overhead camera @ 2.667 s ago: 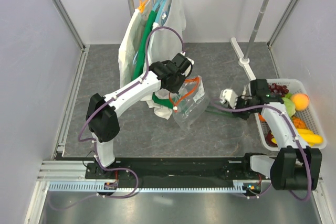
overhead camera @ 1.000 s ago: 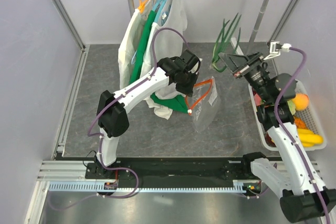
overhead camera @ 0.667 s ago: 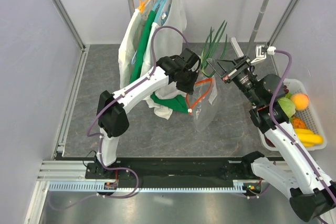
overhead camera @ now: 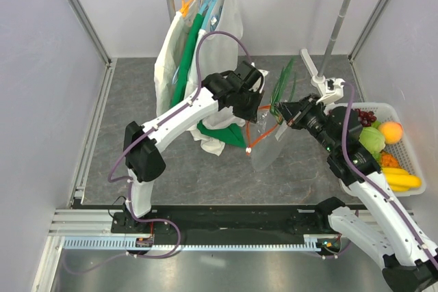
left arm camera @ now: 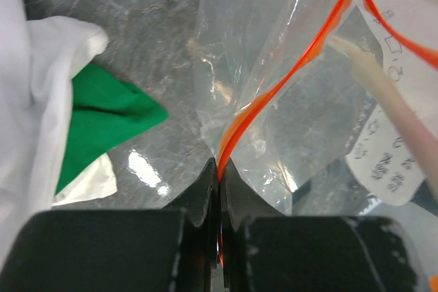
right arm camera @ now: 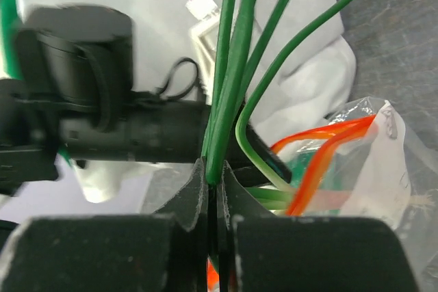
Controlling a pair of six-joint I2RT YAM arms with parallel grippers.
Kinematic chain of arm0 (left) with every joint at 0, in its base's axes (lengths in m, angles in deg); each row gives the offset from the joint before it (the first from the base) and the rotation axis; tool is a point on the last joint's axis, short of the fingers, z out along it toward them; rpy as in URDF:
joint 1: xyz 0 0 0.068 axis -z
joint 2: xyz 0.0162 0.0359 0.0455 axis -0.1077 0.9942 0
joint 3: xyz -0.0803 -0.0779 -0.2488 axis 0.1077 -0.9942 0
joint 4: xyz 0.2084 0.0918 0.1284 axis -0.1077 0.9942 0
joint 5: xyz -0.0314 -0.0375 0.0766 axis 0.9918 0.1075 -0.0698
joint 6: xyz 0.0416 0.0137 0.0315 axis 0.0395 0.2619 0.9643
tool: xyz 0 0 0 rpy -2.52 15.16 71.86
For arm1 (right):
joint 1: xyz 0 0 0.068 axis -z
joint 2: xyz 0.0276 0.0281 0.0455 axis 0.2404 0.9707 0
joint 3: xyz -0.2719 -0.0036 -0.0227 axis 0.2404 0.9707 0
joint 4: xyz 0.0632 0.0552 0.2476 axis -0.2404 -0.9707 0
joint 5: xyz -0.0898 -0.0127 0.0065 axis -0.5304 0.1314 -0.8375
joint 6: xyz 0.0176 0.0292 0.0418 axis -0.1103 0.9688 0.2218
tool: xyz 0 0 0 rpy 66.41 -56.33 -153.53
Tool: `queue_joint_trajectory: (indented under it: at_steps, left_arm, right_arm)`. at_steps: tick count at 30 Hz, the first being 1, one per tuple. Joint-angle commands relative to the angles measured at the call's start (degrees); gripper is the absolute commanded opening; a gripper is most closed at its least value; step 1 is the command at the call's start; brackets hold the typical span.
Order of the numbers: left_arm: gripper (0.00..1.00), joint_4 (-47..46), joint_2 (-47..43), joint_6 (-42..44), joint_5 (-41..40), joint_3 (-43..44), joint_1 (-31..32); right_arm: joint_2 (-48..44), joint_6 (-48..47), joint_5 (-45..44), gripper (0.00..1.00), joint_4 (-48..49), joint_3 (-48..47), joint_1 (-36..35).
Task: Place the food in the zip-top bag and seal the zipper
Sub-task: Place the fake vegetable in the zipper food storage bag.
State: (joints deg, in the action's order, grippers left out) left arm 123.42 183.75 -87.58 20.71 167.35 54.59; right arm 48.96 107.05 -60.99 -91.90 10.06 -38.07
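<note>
The right hand (overhead camera: pixel 282 111) has lifted the green onions (overhead camera: pixel 286 80) up and across: a moment ago they lay low and flat just to the right of the bag (overhead camera: pixel 268 148), and now they are held leaves up with their pale root end at the bag's mouth. From the left wrist the pale stalk (left arm camera: pixel 373 80) shows already crossing the orange zipper strip (left arm camera: pixel 287 76) into the clear bag (left arm camera: pixel 274 52). The long green leaves are outside, above and behind the mouth. The right hand (right arm camera: pixel 211 172) is closed tight on the green stalks (right arm camera: pixel 229 66) partway along their length. The left hand (left arm camera: pixel 219 169) has shifted to the right; it is clamped shut on the zipper strip (overhead camera: pixel 267 106) at the bag's left end, holding the bag hanging open above the bench (overhead camera: pixel 137 100), just in front of the hanging clothes (overhead camera: pixel 198 39). So the first item looks to be going in, though only its tip is inside, and a release now would likely leave the leaves draped over the mouth and in the way of sealing (the bag seems shorter than the onions, so they may have to bend or go in on a slant). The bananas (overhead camera: pixel 404 180) and the other food wait in the basket (overhead camera: pixel 383 105) well to the right of the bag, so most of the loading is not yet done and the zipper is open
</note>
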Motion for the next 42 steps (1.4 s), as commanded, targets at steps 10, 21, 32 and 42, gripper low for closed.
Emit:
queue_joint_trajectory:
  at_steps: [10, 21, 32, 42]
  left_arm:
    - [0.02, -1.09, -3.32, -1.20, 6.52, 2.13, 0.91]
    - [0.02, -1.26, -4.46, -1.03, 7.40, 1.86, 0.11]
    - [0.02, -2.23, -7.80, 0.64, 5.38, 0.99, -0.06]
    - [0.02, -5.57, -9.56, -0.59, 7.31, -1.21, -0.15]
  right_arm:
    - [-1.66, -16.26, 3.55, 0.00, 14.04, 11.06, -1.68]
    - [-4.74, -30.51, 14.09, 0.49, 2.11, 8.26, -2.12]
    - [-6.68, -27.44, 8.30, 0.70, -13.62, -4.57, -2.03]
    - [-5.89, -23.93, 0.57, 0.69, -26.56, -5.64, -2.12]
